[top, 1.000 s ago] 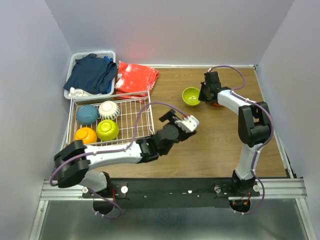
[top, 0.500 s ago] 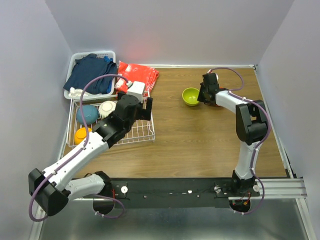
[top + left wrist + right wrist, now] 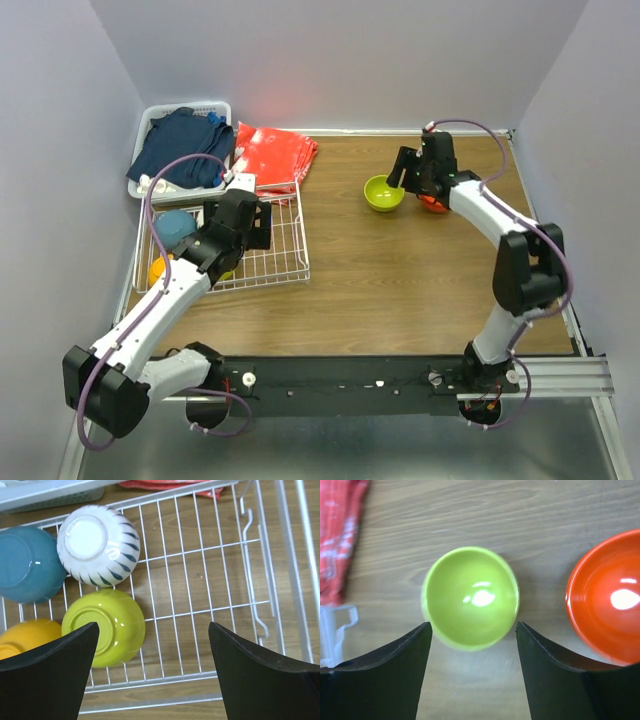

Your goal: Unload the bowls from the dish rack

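Note:
The white wire dish rack (image 3: pixel 280 250) stands at the left. In it lie, upside down, a blue bowl (image 3: pixel 27 565), a white ribbed bowl (image 3: pixel 97 545), a lime green bowl (image 3: pixel 105 627) and a yellow-orange bowl (image 3: pixel 20 642). My left gripper (image 3: pixel 153 630) hangs open over the rack's middle, close to the lime bowl, holding nothing. On the table at the back, a second lime green bowl (image 3: pixel 470 597) sits upright beside a red-orange bowl (image 3: pixel 610 600). My right gripper (image 3: pixel 473 626) is open above that lime bowl, its fingers clear of it.
A white plastic basket (image 3: pixel 150 125) of dark blue clothes stands behind the rack. A red patterned cloth (image 3: pixel 272 155) lies to its right, against the rack's far corner. Walls close in the table on three sides.
My left arm has swung from the middle of the table to above the rack. My right gripper has opened, and the lime green bowl now stands free on the table.

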Motion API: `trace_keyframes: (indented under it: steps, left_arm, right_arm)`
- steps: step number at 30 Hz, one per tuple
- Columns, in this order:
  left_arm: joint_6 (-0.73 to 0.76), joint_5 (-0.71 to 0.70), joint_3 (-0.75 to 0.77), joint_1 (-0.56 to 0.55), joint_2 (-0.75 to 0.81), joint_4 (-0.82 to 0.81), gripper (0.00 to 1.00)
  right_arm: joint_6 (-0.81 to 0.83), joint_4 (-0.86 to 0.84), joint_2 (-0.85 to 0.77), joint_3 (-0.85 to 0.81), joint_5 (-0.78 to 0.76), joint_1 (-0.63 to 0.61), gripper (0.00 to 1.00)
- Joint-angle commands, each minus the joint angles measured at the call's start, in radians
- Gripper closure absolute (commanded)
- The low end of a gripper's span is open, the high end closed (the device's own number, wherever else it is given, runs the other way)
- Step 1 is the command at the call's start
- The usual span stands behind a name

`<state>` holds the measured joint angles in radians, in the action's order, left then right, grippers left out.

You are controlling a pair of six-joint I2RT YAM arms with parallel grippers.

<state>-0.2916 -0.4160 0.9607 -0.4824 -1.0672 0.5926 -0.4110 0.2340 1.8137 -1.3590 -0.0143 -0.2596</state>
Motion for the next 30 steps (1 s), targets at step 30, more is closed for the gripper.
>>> trace_keyframes:
  steps: [30]
  left_arm:
    - [-0.127,-0.061,0.085,0.151,-0.29,0.239,0.01]
  right_arm:
    - [-0.063,-0.214,-0.384,0.385,0.333,-0.004,0.1]
